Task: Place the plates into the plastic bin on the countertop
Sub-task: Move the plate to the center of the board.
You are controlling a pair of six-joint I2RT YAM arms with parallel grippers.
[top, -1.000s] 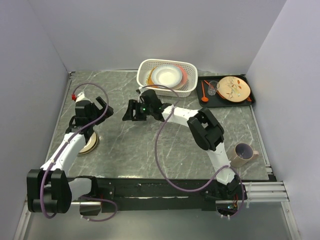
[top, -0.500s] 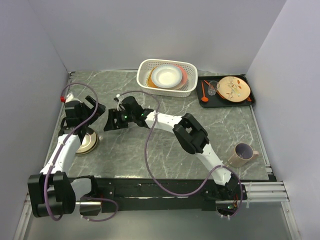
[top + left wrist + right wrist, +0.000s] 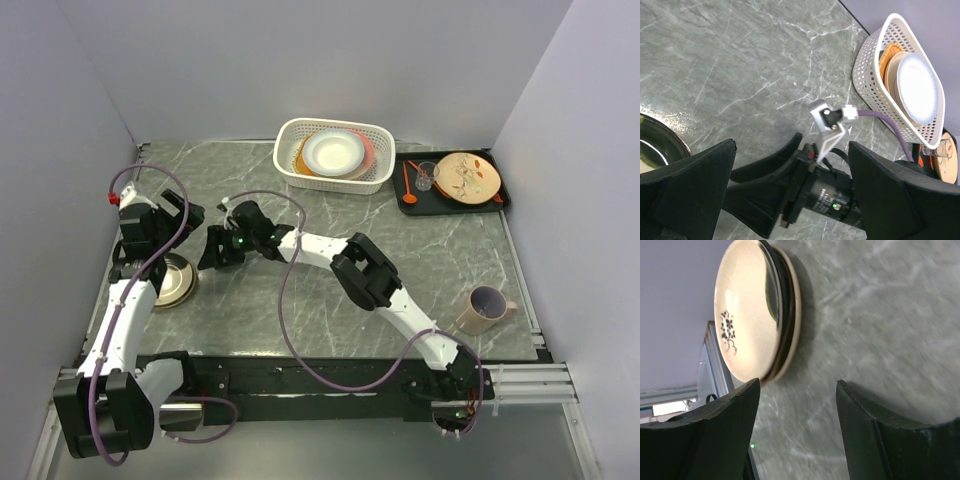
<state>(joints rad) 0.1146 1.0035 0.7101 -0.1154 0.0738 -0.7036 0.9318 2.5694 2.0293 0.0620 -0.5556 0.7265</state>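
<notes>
A stack of plates (image 3: 176,283) lies at the left of the countertop (image 3: 300,300). In the right wrist view the stack (image 3: 752,310) has a pale cream plate with a dark sprig on top and a black plate under it. My right gripper (image 3: 208,254) is open and empty, low over the countertop just right of the stack; its fingers (image 3: 715,435) point at it. My left gripper (image 3: 183,214) is open and empty, raised behind the stack. The white lattice bin (image 3: 290,135) at the back holds a white plate (image 3: 333,152) on pink and orange ones.
A black tray (image 3: 505,195) at the back right carries a cream plate with red-orange leaf marks (image 3: 468,175), a small glass and orange spoons. A mug (image 3: 485,308) stands at the near right. A purple cable loops from the right arm. Walls enclose three sides.
My right gripper has swept left across the countertop, from the middle to beside the plate stack. My left gripper has drawn back to the left and away from the stack.
</notes>
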